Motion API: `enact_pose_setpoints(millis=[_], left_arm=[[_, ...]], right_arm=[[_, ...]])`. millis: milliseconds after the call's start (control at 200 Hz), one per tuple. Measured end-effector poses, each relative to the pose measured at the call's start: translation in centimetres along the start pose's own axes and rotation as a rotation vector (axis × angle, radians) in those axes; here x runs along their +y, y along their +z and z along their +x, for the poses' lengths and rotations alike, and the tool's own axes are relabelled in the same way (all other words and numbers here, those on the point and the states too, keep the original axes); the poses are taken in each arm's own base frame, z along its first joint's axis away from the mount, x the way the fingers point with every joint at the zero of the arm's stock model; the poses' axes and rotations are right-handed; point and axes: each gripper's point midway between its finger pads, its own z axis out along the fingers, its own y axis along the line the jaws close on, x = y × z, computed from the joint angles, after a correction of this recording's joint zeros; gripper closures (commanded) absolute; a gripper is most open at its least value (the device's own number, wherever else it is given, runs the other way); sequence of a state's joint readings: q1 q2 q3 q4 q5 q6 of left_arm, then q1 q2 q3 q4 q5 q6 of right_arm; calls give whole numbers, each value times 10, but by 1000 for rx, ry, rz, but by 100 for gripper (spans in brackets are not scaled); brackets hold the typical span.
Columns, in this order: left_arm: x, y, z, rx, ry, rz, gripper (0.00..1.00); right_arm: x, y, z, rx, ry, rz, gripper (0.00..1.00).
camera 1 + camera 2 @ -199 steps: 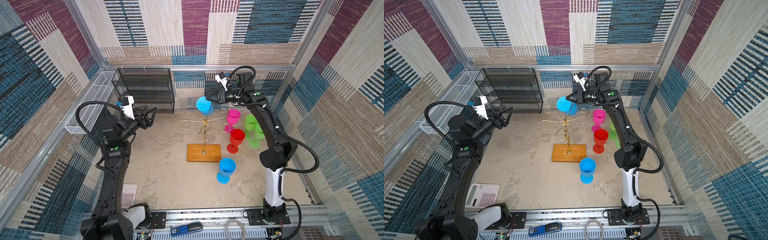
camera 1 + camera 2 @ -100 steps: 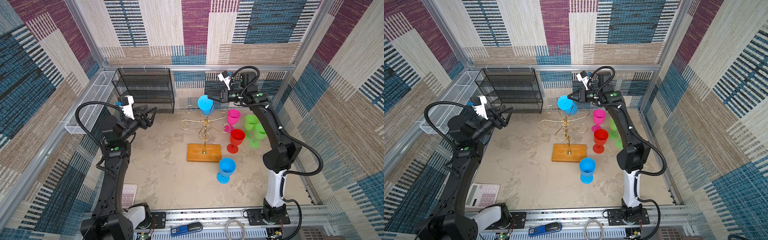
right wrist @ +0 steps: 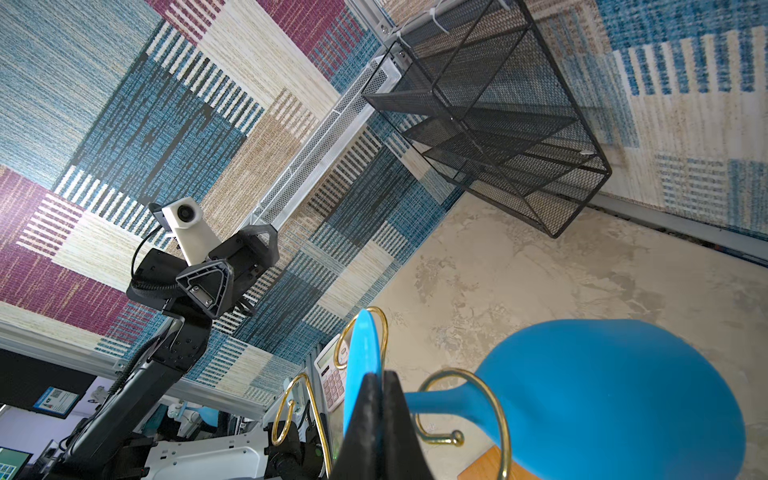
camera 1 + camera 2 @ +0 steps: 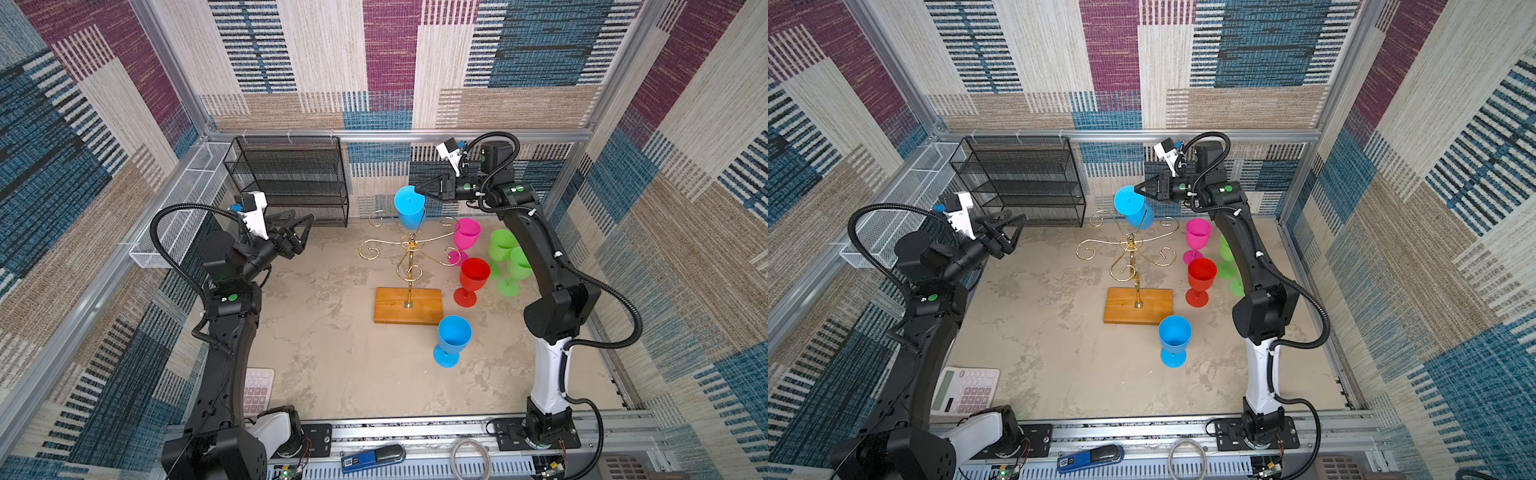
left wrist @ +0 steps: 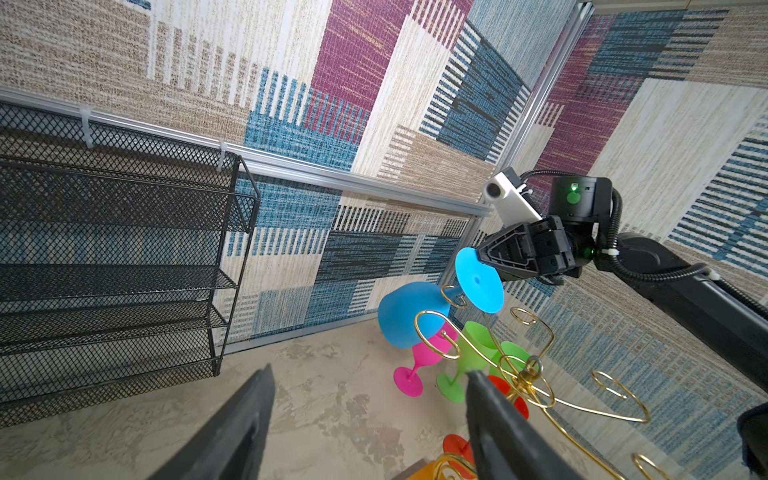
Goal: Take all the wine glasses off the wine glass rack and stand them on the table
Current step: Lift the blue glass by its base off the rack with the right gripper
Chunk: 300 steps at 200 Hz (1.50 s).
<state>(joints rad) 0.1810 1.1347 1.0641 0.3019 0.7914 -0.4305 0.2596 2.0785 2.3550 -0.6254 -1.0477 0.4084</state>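
A blue wine glass hangs upside down and tilted at the top of the gold wire wine glass rack. In the right wrist view its stem still passes through a curled scroll arm. My right gripper is shut on the rim of the glass's round foot. My left gripper hangs open and empty, well to the left of the rack.
Pink, red, two green and another blue glass stand on the floor right of the rack. A black mesh shelf and white mesh basket line the back left. A calculator lies front left.
My right arm's wrist and elbow have shifted a little to the right, still gripping the glass's foot; the blue glass has barely moved. The left arm has stayed still.
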Motion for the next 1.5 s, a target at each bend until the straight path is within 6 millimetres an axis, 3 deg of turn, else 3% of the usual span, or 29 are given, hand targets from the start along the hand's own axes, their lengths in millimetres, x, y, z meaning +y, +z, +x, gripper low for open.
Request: enact_pose_setpoints(millis=[811,1502], left_arm=[[-1,-1,0,-1,-2,0,25],[0,-2,-1,-3,-1,-2,25]], right_arm=[[-14,-14,-1,-27,41,24,100],[-2,-27,19,-24,43,1,100]])
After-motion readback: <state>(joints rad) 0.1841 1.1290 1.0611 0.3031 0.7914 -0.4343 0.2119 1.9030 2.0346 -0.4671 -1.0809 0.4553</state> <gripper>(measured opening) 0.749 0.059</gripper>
